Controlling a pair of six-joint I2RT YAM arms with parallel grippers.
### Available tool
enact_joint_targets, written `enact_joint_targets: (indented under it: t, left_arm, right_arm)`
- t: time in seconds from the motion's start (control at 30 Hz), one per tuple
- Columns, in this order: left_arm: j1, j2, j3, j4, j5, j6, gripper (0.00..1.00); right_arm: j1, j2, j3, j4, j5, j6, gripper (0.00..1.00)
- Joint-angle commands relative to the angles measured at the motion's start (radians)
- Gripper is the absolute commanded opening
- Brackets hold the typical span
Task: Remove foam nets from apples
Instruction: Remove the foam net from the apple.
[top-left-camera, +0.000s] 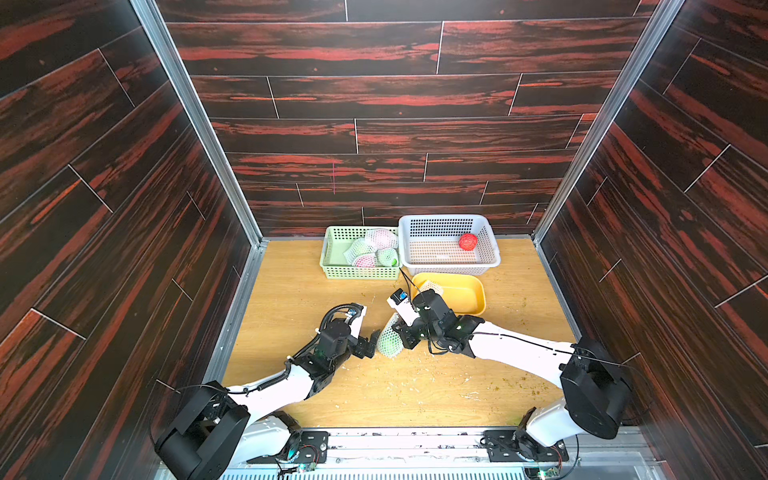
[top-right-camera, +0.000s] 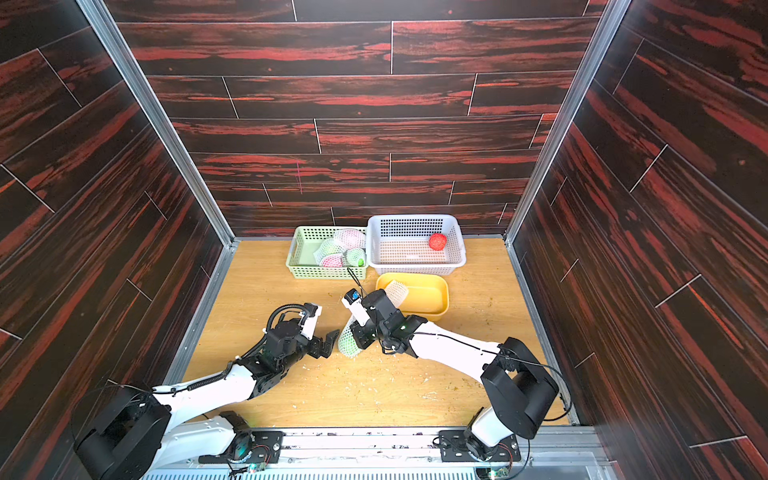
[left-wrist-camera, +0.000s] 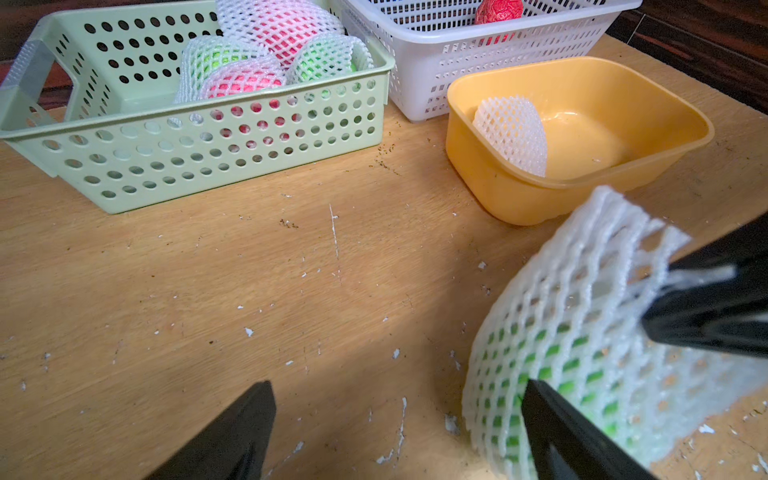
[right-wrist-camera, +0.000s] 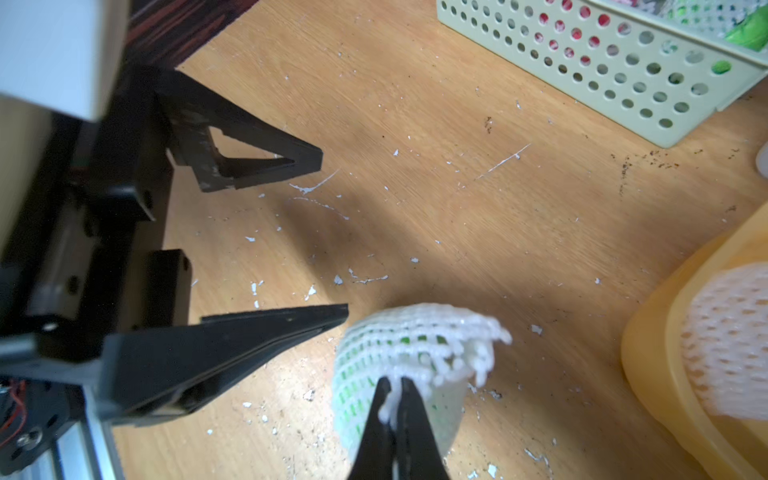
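Right fingers (right-wrist-camera: 376, 424) clenched on net rim; apple unsecured.
Green apple (left-wrist-camera: 565, 365), netted, sits at ctr of counter (top-left-camera: 316, 374), near-left of yellow tub (left-wrist-camera: 519, 199); foam net (right-wrist-camera: 415, 328) held by thin rim strand only. Left fingers (right-wrist-camera: 232, 345) spread wide, empty, just beside net's left side; contact unclear. Risk: pull now and apple drags or lifts w/ net, then rolls; thin strand may tear or slip. Pose: right arm reaches in from near right, wrist turned left; left arm from near left, forearm low, fingers aimed right at apple.
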Motion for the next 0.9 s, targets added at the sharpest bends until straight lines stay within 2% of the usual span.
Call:
enact_joint_targets:
  t: [0.0, 0.07, 0.1, 0.13, 0.17, 0.23, 0.3, 0.37, 0.4, 0.47, 0.57, 0.7, 0.87]
  left_arm:
    - [0.0, 0.003, 0.026, 0.016, -0.011, 0.009, 0.97]
    - [0.0, 0.003, 0.026, 0.014, -0.017, 0.011, 0.97]
    - [0.0, 0.007, 0.024, 0.019, -0.018, 0.011, 0.96]
    - [0.0, 0.013, 0.024, 0.026, -0.018, 0.015, 0.97]
    - [0.001, 0.018, 0.028, 0.026, -0.015, 0.018, 0.96]
    - [0.0, 0.023, 0.037, 0.013, -0.01, 0.02, 0.96]
    - [0.0, 0.024, 0.032, 0.032, 0.001, 0.018, 0.96]
    - [0.0, 0.03, 0.032, 0.038, 0.011, 0.02, 0.96]
    - [0.001, 0.032, 0.035, 0.036, 0.013, 0.023, 0.96]
    - [0.0, 0.031, 0.032, 0.043, 0.017, 0.023, 0.96]
    - [0.0, 0.028, 0.023, 0.06, 0.012, 0.018, 0.96]
    - [0.001, 0.036, 0.034, 0.053, 0.014, 0.022, 0.95]
    - [0.001, 0.032, 0.037, 0.058, 0.012, 0.023, 0.95]
  right_arm:
    - [0.028, 0.001, 0.031, -0.014, 0.084, -0.027, 0.0]
    - [-0.023, 0.019, 0.045, -0.035, -0.055, 0.021, 0.0]
    - [-0.03, 0.01, 0.025, -0.006, -0.059, 0.029, 0.0]
    - [-0.005, 0.005, 0.023, -0.006, 0.001, 0.006, 0.0]
    - [0.002, 0.01, 0.036, -0.027, -0.009, 0.003, 0.0]
    - [-0.06, -0.007, 0.015, 0.016, -0.155, 0.079, 0.0]
    - [-0.048, -0.007, 0.022, 0.01, -0.097, 0.059, 0.0]
    - [-0.116, 0.001, 0.021, 0.028, -0.243, 0.135, 0.0]
    - [-0.125, -0.007, 0.009, 0.051, -0.239, 0.142, 0.0]
    - [-0.081, -0.001, 0.054, -0.029, -0.106, 0.076, 0.0]
    - [-0.094, 0.006, 0.064, -0.04, -0.165, 0.066, 0.0]
    - [-0.088, 0.033, 0.088, -0.078, -0.177, 0.044, 0.0]
    - [-0.137, -0.03, 0.099, -0.038, -0.291, 0.111, 0.0]
